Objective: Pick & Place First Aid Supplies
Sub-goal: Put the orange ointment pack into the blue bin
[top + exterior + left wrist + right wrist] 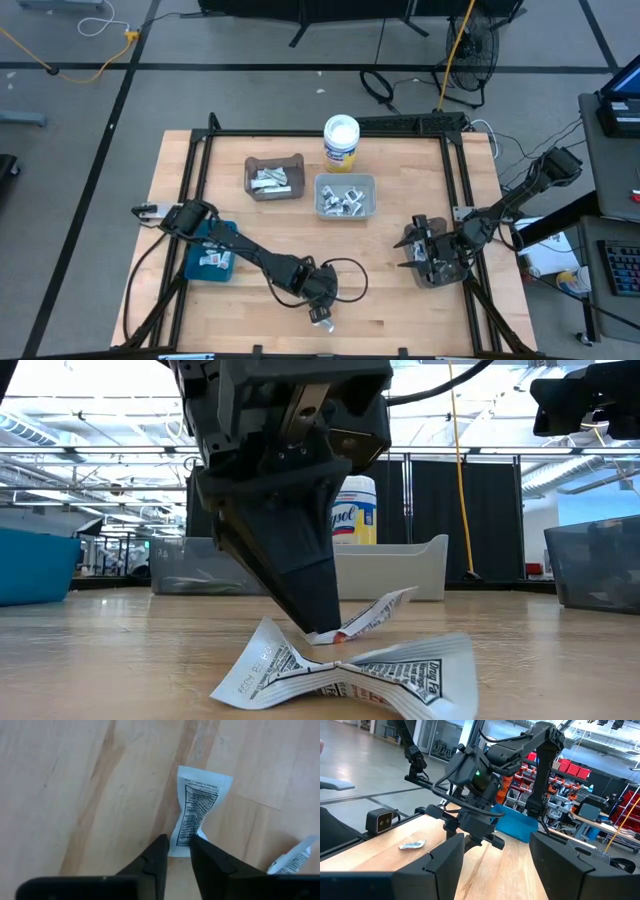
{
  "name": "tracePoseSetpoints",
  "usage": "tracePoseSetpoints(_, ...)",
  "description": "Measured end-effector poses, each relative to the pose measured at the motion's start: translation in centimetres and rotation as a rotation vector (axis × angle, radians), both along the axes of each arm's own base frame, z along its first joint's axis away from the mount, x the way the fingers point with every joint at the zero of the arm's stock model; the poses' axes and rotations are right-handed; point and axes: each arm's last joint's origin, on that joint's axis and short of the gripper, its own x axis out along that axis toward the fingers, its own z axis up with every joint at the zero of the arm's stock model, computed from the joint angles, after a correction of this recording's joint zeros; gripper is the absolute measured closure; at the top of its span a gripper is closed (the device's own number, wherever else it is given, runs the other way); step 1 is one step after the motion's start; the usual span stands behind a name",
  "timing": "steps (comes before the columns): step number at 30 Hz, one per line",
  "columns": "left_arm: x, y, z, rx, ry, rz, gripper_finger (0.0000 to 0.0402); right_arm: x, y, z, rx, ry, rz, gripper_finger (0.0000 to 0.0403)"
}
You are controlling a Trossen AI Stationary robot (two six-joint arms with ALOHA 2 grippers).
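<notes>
A white packet (197,807) with black print, pinched in the middle, lies on the wooden tabletop (400,290) near its 6 o'clock edge, with a second packet (375,615) just beside it. The left gripper (178,851) stands over it, jaws nearly closed, tips at the packet's end; I cannot tell if they grip it. The right gripper (492,857) waits at 3 o'clock over a grey bin (440,272), jaws wide apart and empty.

Both arms are dark, near-black, built from slim tubular links joined by bulkier rounded joint housings. A black cable loops loose beside the left arm's wrist. The left hand (177,852) ends in two matte black wedge-shaped fingers (152,862) tapering to narrow tips; its housing is angular, with a brass-coloured part showing inside. The right hand (495,857) has two broad, dark grey, flat-faced fingers. A green indicator light glows on the left arm's wrist housing.
</notes>
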Motion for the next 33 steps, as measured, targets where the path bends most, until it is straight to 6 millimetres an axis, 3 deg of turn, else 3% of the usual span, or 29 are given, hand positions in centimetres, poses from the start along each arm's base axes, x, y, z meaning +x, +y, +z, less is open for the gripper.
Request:
tracePoseSetpoints(12,-0.3,0.2,-0.1,0.039,0.021,-0.046,0.0396,0.0,0.0,0.0,0.0,0.0,0.0,0.0187)
tracePoseSetpoints(22,-0.8,0.5,0.9,0.098,0.02,-0.058,0.04,0.0,0.0,0.0,0.0,0.001,0.0,0.019)
tracePoseSetpoints(33,-4.4,2.2,5.0,0.286,0.183,0.038,0.04,0.0,0.0,-0.1,0.003,0.014,0.0,0.019)
